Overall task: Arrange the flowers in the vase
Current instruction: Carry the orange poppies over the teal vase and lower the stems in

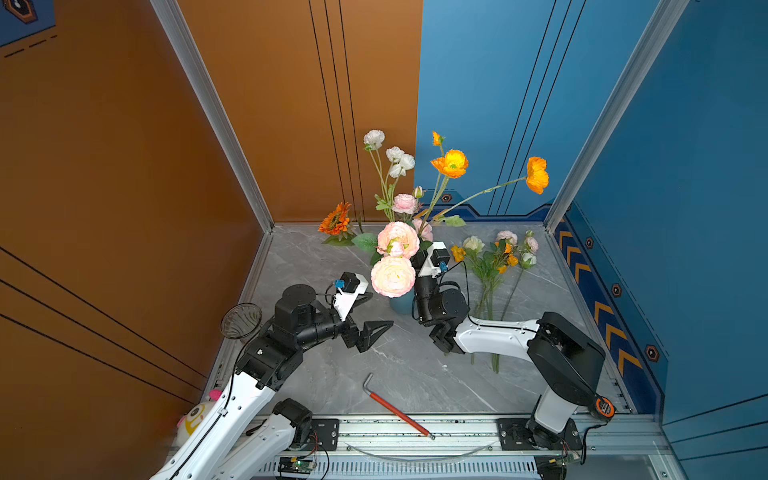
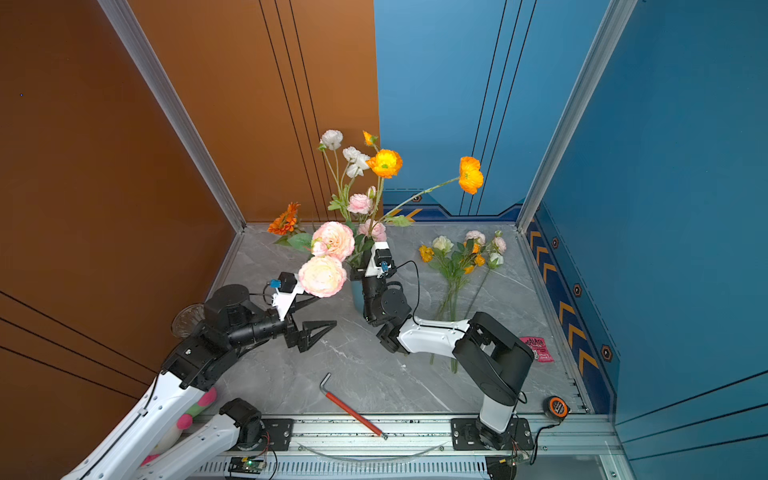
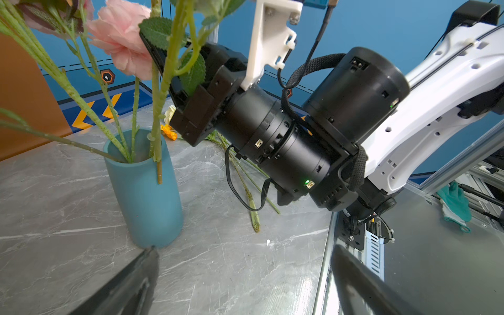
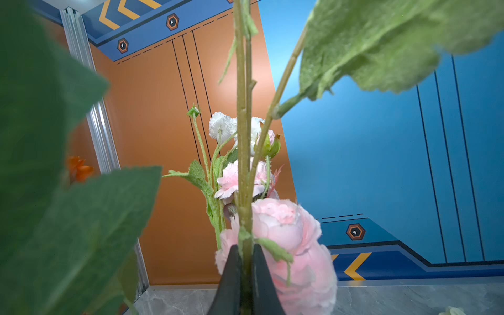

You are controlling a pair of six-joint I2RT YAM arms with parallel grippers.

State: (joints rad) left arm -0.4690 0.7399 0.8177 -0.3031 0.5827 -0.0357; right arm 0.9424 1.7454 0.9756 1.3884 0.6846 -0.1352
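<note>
A blue vase (image 1: 401, 303) (image 2: 356, 295) (image 3: 144, 196) stands mid-table and holds several flowers: pink blooms (image 1: 392, 276), white ones (image 1: 395, 160) and an orange sunflower-like head (image 1: 336, 219). My right gripper (image 4: 246, 253) (image 3: 163, 62) is shut on a green stem (image 4: 242, 152) that bears orange poppies (image 1: 451, 163). In the left wrist view that stem's lower end (image 3: 159, 174) hangs in front of the vase's wall, just outside the rim. In both top views the pink blooms hide the right jaws. More flowers (image 1: 494, 257) (image 2: 461, 257) lie at the back right. My left gripper (image 1: 382, 309) (image 2: 326, 309) (image 3: 245, 248) is open and empty, left of the vase.
A red-handled hex key (image 1: 397, 409) lies near the front rail. A clear glass vessel (image 1: 241, 321) sits at the table's left edge and a tape measure (image 1: 602, 407) at the front right corner. A pink packet (image 2: 536, 347) lies by the right wall. Walls enclose three sides.
</note>
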